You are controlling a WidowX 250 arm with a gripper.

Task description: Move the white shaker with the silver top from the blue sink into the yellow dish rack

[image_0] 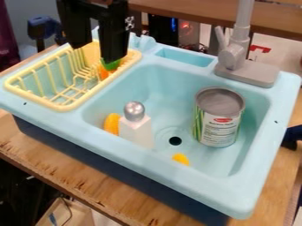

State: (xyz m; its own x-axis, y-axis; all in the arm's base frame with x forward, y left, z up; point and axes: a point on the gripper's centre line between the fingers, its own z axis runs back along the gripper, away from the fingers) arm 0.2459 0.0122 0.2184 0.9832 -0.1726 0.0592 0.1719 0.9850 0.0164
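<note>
Above the left part of the sink (147, 162), you have the pincer (95, 54) released, its fingers spread apart; its upper part is cut off by the top edge. Just beneath one fingertip, in the yellow rack (66, 107) at the sink's left, you see an orange-and-green object (105, 73), partly hidden, so you cannot tell whether they touch; inside the sink's basin, a can (218, 123) stands at the right, and a silver-capped white bottle (135, 129) partly covers an orange-yellow thing (111, 124) at the near left.
</note>
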